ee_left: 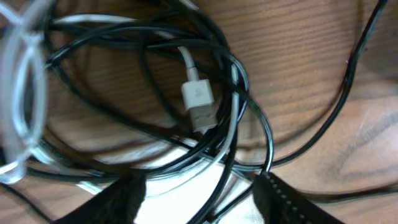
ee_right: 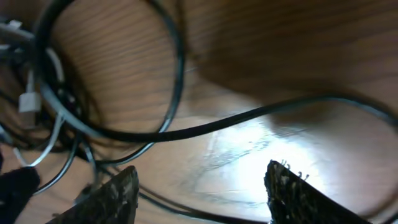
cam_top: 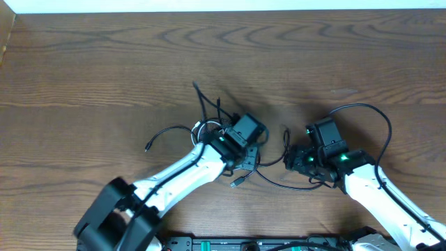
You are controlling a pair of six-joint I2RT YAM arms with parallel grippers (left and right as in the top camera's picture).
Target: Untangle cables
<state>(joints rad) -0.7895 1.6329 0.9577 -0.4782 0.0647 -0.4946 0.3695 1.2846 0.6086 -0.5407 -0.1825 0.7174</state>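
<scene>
A knot of black and white cables [cam_top: 212, 129] lies mid-table. My left gripper [cam_top: 239, 152] hangs over its right side. In the left wrist view that gripper [ee_left: 199, 186] is open, with black strands [ee_left: 249, 115] running between its fingers and a white USB plug [ee_left: 198, 99] just ahead. Pale cable coils [ee_left: 18, 93] sit at the left. My right gripper [cam_top: 296, 159] faces left toward the knot. It [ee_right: 202, 177] is open above bare wood, and one black cable [ee_right: 249, 118] crosses in front of it.
A loose black end [cam_top: 148, 146] trails left of the knot and another [cam_top: 195, 85] points toward the back. A small plug [cam_top: 237, 183] lies near the front. Wooden table [cam_top: 104, 63] stretches wide on every side.
</scene>
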